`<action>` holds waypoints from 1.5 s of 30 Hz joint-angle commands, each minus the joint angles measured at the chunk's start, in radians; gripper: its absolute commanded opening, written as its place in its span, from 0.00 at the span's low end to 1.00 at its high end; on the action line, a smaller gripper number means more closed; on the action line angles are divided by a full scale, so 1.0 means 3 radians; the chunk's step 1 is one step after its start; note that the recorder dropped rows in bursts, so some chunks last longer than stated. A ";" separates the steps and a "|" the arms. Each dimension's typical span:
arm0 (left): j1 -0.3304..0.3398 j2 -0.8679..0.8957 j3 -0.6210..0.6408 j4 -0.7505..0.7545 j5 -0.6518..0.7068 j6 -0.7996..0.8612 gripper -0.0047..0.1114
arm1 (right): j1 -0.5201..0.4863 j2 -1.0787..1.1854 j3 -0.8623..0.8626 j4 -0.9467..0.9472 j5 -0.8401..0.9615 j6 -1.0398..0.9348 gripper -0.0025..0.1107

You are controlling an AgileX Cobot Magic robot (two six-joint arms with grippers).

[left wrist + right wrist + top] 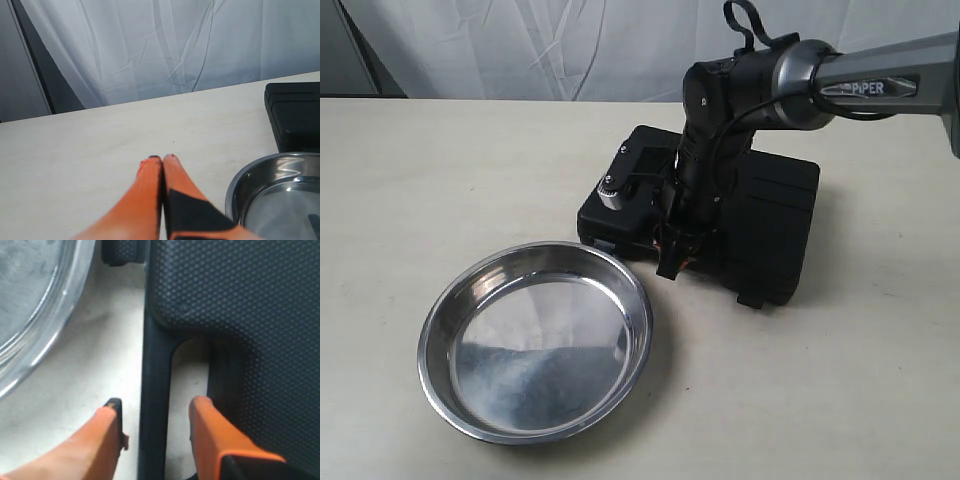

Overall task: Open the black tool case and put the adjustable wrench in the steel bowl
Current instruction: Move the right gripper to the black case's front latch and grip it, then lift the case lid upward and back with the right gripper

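Exterior view: a pale table (440, 180) carries the black tool case (775, 215) toward the back right. The steel bowl (540, 350) sits just in front of it to the left, near but not touching.
Right arm: it reaches in from the right and points steeply down over the case's front edge, hiding the case's middle.
Right gripper (670, 262): the fingers are parted to a moderate gap and hold nothing. The right wrist view shows them standing either side of the case's handle bar (155, 370), not yet pinching it.
Left gripper (162, 159): the fingertips are pressed together and empty, hovering over bare table beside the bowl's rim.
Adjustable wrench: it cannot be made out in any view.
Silver part (613, 192): the small metal piece seen over the case's left portion is part of the right arm's wrist camera mount.
Progress: the task looks to be at an early stage. The bowl is empty. The lid is still shut, the case's flat top showing on both sides of the arm. Opening the case, finding the wrench and carrying it to the bowl all appear to remain.
Right wrist view alone: it shows the case's dimpled surface, the table seen through the handle opening, and the fingers astride the bar.
Left wrist view alone: it shows the left gripper, which is absent from the exterior view, and the case's side as a thick block (295, 115).
Exterior view alone: it shows the bowl's whole interior and the overall layout.
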 commanded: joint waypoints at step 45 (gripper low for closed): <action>-0.0004 0.0012 -0.0007 -0.0005 -0.0017 -0.0003 0.04 | -0.0001 -0.0061 -0.0019 -0.0173 0.0221 0.0000 0.01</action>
